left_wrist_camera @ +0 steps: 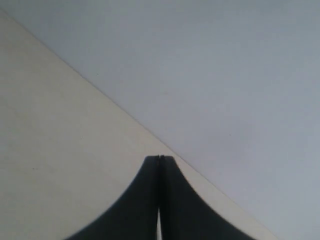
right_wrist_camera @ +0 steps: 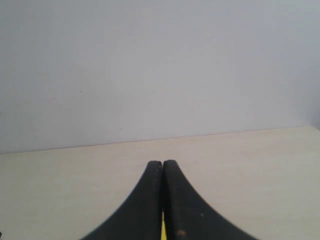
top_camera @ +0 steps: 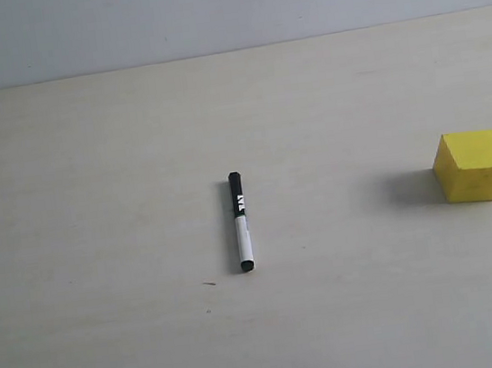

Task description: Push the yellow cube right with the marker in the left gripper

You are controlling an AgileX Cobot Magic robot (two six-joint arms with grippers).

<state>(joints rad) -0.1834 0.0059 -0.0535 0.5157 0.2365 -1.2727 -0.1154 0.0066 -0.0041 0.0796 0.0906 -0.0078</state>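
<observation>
The marker [top_camera: 241, 222] lies free on the table near the middle of the exterior view, black cap toward the back, white barrel toward the front. Far to its right rests the yellow cube [top_camera: 473, 165], close to the picture's right edge. Neither arm shows in the exterior view. My left gripper [left_wrist_camera: 159, 158] is shut with nothing between its fingers, over bare table. My right gripper [right_wrist_camera: 162, 162] is shut too; a thin yellow sliver [right_wrist_camera: 163, 231] shows through the slit low between its fingers.
The pale cream table [top_camera: 96, 213] meets a light grey wall [top_camera: 205, 8] at the back. A tiny dark speck [top_camera: 208, 284] lies just left of the marker's front end.
</observation>
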